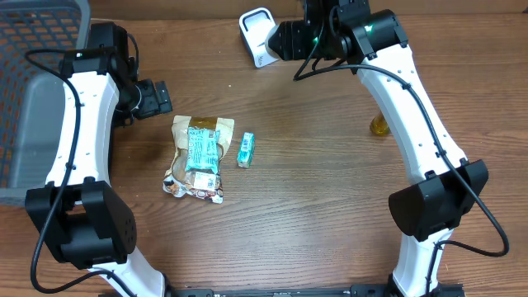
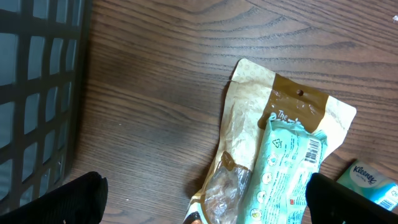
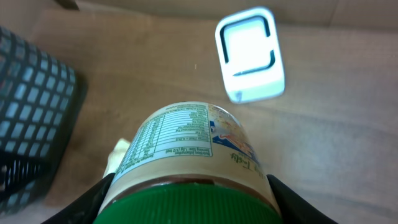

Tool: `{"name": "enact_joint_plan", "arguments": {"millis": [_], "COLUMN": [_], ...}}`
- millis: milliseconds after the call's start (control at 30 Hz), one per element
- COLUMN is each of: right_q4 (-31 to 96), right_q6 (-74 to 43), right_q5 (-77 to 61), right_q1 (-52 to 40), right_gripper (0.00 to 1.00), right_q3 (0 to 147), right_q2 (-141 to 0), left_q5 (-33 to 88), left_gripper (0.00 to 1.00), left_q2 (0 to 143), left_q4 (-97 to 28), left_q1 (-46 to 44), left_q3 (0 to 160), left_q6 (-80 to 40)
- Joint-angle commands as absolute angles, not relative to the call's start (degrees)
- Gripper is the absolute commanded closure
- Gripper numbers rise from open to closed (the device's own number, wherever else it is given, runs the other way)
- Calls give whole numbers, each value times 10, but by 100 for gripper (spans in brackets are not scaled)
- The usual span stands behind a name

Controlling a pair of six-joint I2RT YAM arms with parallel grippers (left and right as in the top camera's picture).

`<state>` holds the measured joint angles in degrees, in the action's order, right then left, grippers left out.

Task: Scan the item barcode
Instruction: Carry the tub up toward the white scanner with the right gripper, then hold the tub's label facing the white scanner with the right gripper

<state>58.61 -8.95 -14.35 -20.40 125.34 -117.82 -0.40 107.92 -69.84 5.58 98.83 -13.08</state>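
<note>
My right gripper (image 3: 189, 208) is shut on a jar (image 3: 186, 149) with a green lid and a nutrition label, gripping it just below the lid. The jar's bottom points toward the white scanner (image 3: 250, 54), which stands a short way beyond it. In the overhead view this gripper (image 1: 285, 40) hangs just right of the scanner (image 1: 257, 35), and the arm hides the jar. My left gripper (image 2: 205, 205) is open, well above the table, with its fingers (image 2: 62, 202) off to one side of a tan pouch (image 2: 249, 137) carrying a teal packet (image 2: 280, 174).
A dark mesh basket (image 1: 37, 91) fills the left edge. The pouch and teal packet (image 1: 198, 157) lie mid-table, with a small tissue pack (image 1: 246, 149) beside them. A small yellow object (image 1: 379, 125) sits under the right arm.
</note>
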Motion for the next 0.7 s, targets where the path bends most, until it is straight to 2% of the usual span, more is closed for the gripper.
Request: {"name": "enact_joint_plan", "arguments": {"millis": [0,267,467,667], "right_q4": [550,452,349,246], "right_q6": [-85,-85,-85,-85], "right_q5": [-124,-122,-46,-38], "right_q1": [-206,-211,-234,-244], "right_gripper": [96,96,96,96], "right_q3": [1267,1267,1267,1267], "right_q2": [-1181,-1228,-1274,-1326], "left_q5": [0,0,0,0], "left_gripper": [0,1,1,0], "left_q2": [1076,1076,1076,1076], "left_q4": [-698,-698,-698,-698], "left_q1": [52,52,52,52], "left_q3": [986,986,986,986], "left_q6": [-122,-122,-122,-122]}}
